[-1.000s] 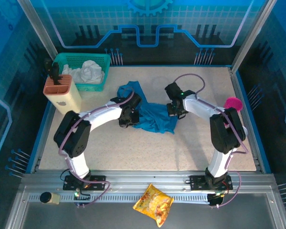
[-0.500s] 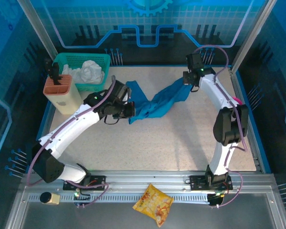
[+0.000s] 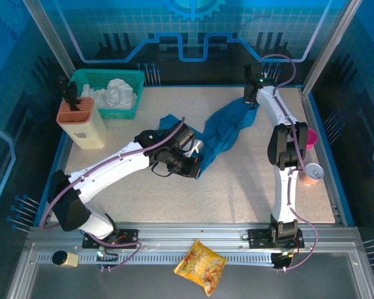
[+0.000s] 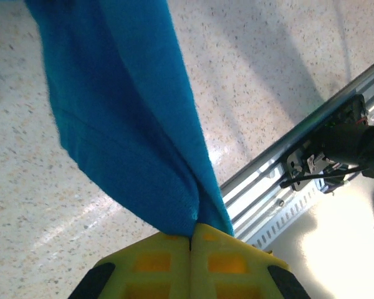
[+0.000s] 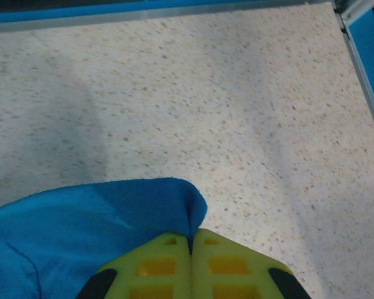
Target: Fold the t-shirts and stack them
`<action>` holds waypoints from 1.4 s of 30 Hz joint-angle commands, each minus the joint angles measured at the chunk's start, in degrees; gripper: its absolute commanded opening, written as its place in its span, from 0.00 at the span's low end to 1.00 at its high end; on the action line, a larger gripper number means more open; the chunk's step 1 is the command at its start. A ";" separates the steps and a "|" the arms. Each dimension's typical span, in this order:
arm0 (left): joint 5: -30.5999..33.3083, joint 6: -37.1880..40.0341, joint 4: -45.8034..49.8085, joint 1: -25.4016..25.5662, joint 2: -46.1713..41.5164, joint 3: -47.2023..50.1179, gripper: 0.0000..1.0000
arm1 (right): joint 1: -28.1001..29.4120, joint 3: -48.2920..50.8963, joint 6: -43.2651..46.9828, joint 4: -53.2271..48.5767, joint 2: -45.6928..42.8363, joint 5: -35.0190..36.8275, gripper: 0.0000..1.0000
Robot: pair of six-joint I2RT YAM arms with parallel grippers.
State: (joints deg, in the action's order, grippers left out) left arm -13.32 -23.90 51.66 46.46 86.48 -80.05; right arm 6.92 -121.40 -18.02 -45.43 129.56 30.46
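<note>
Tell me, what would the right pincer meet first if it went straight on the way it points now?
Shut on the t-shirt, the right pincer would probably meet the bare speckled tabletop next; depth is hard to judge.

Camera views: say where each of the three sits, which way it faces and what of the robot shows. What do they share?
Top external: above and behind the robot, looking down on the table; left arm and right arm show.
Left wrist: on the left arm, looking past its shut left gripper at t-shirt and table.
Right wrist: on the right arm, looking down past its shut right gripper at the table.
Shared: the t-shirt, pinched by both.
</note>
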 commanded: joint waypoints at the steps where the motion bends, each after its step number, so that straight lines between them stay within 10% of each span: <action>1: 7.31 2.82 5.06 -0.66 -4.67 -5.20 0.00 | -0.98 3.78 -1.78 -0.46 -1.77 2.43 0.00; 17: 33.00 4.38 11.91 -12.10 -17.57 -12.87 0.00 | -2.86 12.99 -3.22 2.38 -2.92 -0.67 0.00; 29: 4.27 2.99 8.23 -12.35 -13.49 3.97 0.00 | -2.92 21.45 -2.33 1.67 -7.36 -3.73 0.00; 35: -3.69 3.13 3.77 -5.40 -16.33 12.33 0.00 | -2.50 22.45 -0.53 1.32 -10.37 -8.81 0.38; 42: 4.88 0.60 5.11 -5.44 -14.70 17.19 0.00 | 6.08 18.34 11.43 1.46 -15.24 -12.29 0.80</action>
State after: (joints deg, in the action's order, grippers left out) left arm -11.60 -21.28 56.60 41.41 71.61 -64.31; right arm 7.77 -99.81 -13.41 -43.81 117.62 21.82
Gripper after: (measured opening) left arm 0.052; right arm 0.769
